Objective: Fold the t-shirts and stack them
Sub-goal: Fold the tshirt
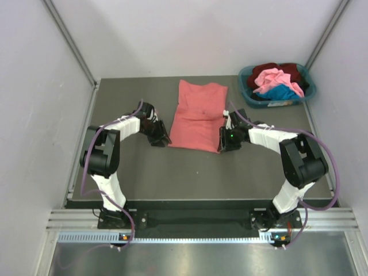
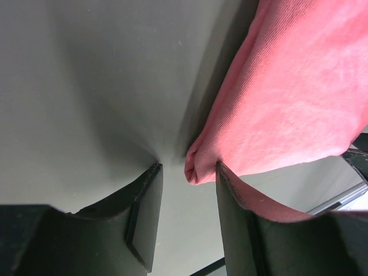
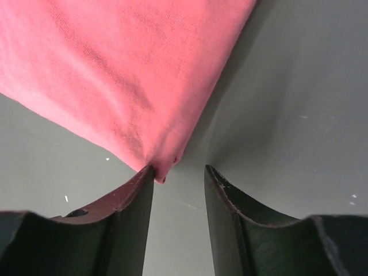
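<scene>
A salmon-red t-shirt [image 1: 198, 115] lies folded into a long strip in the middle of the dark table [image 1: 172, 172]. My left gripper [image 1: 161, 138] is low at the strip's near left corner. In the left wrist view its jaws [image 2: 188, 167] stand open, and the rolled cloth corner [image 2: 198, 169] lies between the tips against the right finger. My right gripper [image 1: 224, 139] is at the near right corner. Its jaws [image 3: 179, 168] are open too, and the cloth tip [image 3: 163, 172] touches the left finger only. More t-shirts, pink [image 1: 273, 77], dark maroon [image 1: 290, 70] and blue [image 1: 279, 92], are piled in a basket.
The teal plastic basket [image 1: 287, 102] stands at the table's back right corner. White walls close in the table on the left, right and back. Both arm bases sit at the near edge.
</scene>
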You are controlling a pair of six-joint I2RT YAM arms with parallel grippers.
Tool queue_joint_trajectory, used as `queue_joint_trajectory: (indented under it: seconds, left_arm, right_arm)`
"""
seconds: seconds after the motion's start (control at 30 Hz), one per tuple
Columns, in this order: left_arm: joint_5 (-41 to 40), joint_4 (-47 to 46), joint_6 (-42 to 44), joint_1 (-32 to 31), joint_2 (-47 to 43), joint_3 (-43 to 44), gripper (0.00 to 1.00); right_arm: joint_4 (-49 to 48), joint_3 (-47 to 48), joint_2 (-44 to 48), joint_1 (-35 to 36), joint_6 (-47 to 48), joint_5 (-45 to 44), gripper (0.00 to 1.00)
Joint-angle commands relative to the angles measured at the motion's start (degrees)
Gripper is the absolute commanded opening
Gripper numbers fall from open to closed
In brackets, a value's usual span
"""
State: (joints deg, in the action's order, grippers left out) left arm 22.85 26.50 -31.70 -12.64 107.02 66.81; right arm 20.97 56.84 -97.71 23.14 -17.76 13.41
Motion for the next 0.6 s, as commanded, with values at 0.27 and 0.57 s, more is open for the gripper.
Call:
queue_joint_trajectory:
  seconds: [0.27, 0.57]
  left_arm:
    - [0.8, -2.3, 0.8, 0.0, 0.8, -0.4, 0.38]
    - [-1.0, 2.6, 1.4, 0.0, -2.7, -1.4, 0.00]
  right_arm:
    - [-6.8, -2.9, 0.2, -0.4, -0.4, 4.8, 0.41]
    - [-4.4, -4.0, 2.8, -0.5, -0.3, 4.2, 0.00]
